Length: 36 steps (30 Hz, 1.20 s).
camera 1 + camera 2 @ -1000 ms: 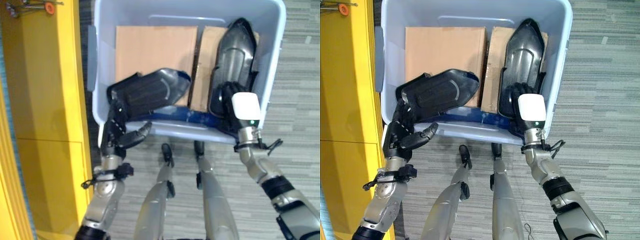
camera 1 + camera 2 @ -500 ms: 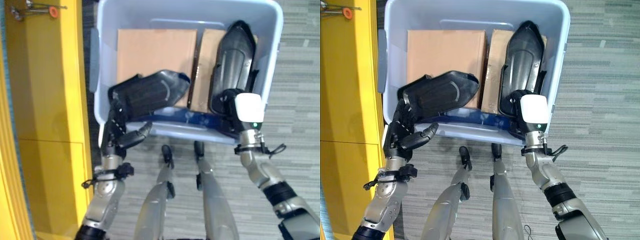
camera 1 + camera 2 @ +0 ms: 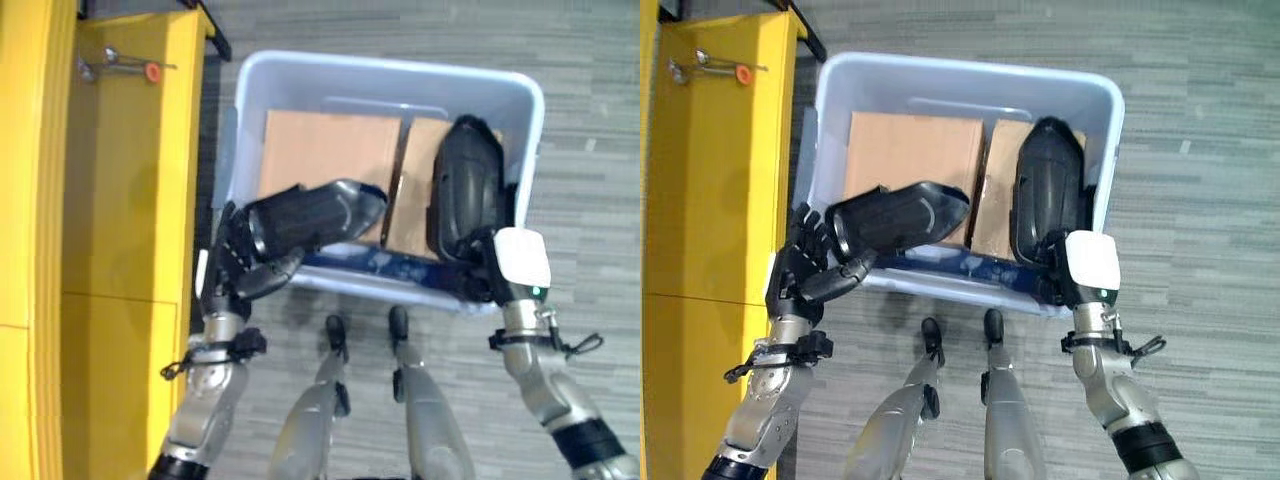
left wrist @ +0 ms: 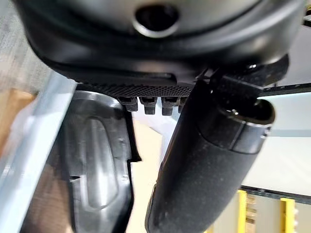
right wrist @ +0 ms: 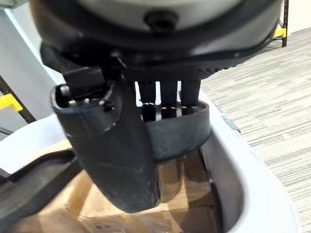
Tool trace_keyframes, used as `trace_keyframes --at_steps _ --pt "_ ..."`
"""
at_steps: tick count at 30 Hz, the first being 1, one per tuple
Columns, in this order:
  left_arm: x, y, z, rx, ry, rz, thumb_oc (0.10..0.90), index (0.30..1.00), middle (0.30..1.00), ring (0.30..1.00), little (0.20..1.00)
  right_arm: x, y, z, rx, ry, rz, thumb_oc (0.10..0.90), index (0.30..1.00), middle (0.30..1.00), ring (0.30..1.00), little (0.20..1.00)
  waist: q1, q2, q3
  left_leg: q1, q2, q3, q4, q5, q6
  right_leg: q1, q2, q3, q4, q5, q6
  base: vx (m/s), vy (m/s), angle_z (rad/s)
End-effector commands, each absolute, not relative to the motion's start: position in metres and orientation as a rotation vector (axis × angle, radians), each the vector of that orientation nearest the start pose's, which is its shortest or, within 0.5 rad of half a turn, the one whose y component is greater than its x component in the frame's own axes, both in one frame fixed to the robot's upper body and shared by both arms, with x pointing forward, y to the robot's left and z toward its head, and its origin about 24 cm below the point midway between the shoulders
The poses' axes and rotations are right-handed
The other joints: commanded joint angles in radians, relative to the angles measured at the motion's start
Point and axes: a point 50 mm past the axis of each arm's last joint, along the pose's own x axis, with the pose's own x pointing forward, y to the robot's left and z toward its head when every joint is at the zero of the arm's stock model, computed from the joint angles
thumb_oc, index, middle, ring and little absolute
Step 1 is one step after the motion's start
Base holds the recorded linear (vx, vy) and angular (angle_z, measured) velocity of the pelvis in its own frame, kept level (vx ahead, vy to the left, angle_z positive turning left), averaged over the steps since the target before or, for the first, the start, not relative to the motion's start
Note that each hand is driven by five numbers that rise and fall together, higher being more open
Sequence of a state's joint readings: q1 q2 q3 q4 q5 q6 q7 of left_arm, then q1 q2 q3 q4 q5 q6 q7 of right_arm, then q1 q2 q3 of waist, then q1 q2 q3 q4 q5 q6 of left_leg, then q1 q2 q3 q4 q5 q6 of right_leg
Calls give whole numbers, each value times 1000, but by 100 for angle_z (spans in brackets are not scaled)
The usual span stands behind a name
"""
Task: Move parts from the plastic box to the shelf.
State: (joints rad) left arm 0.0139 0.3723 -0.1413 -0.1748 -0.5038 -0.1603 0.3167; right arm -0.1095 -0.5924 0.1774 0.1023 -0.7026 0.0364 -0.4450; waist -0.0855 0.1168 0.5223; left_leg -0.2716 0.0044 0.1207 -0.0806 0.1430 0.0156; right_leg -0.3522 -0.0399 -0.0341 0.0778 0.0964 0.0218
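A pale blue plastic box (image 3: 380, 70) stands on the floor, holding cardboard boxes (image 3: 325, 150). Two black moulded parts rest in it. The left part (image 3: 312, 214) lies slanted, its near end inside the box's near rim, and my left hand (image 3: 236, 272) is open beside that end. The right part (image 3: 465, 185) leans upright along the right wall. My right hand (image 3: 492, 278), with its white cover, hooks its fingers (image 5: 170, 97) over that part's lower edge (image 5: 181, 137). The yellow shelf (image 3: 110, 200) stands left of the box.
A small tool with an orange cap (image 3: 150, 72) lies on the shelf's top, near the box's far left corner. Grey striped carpet (image 3: 590, 150) surrounds the box on the right and beyond. The shelf's edge runs close along my left arm.
The camera has risen and pulled back, so the whole scene looks smaller and shifted. My right hand has closed, while my left stays open; the left part still lies in the box.
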Motion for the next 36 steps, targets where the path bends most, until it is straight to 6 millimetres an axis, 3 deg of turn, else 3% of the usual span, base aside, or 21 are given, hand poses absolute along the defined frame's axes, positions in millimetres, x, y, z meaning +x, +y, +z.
trace_keyframes --at_steps 1,7,8,18,27,36 --pt "239 201 116 -165 -365 135 900 1000 1000 1000 1000 262 -235 85 -1275 -321 -242 400 300 300 300 300 -11 -56 -154 78 37 13 -7 -90 -58 -26 -49 72 33 -61 110 0 0 0" --pt "236 206 113 -147 -350 130 900 1000 1000 1000 1000 255 -235 103 -1262 -395 -249 400 300 300 300 300 -14 -79 -210 115 47 9 -7 -98 -58 22 -52 70 9 -60 112 0 0 1" --pt "235 207 110 -148 -337 121 900 1000 1000 1000 1000 252 -237 114 -1264 -438 -263 400 300 300 300 300 -17 -87 -244 129 52 8 -7 -100 -59 41 -52 69 1 -59 113 0 0 0" --pt "231 210 96 -122 -263 88 900 1000 1000 1000 1000 247 -239 137 -1299 -522 -251 400 300 300 300 300 -20 -124 -368 201 73 8 -7 -125 -61 126 -47 68 -21 -72 116 41 -15 1" --pt "225 211 85 -124 -210 78 900 1000 1000 1000 1000 242 -239 150 -1333 -579 -241 400 300 300 300 300 -27 -141 -449 251 90 15 -7 -142 -65 180 -34 79 -33 -85 114 36 -22 1" --pt "218 211 74 -128 -165 87 900 1000 1000 1000 1000 230 -238 158 -1354 -630 -231 400 300 300 300 300 -42 -135 -500 298 118 20 -7 -148 -71 217 -4 98 -11 -117 99 25 -47 0"
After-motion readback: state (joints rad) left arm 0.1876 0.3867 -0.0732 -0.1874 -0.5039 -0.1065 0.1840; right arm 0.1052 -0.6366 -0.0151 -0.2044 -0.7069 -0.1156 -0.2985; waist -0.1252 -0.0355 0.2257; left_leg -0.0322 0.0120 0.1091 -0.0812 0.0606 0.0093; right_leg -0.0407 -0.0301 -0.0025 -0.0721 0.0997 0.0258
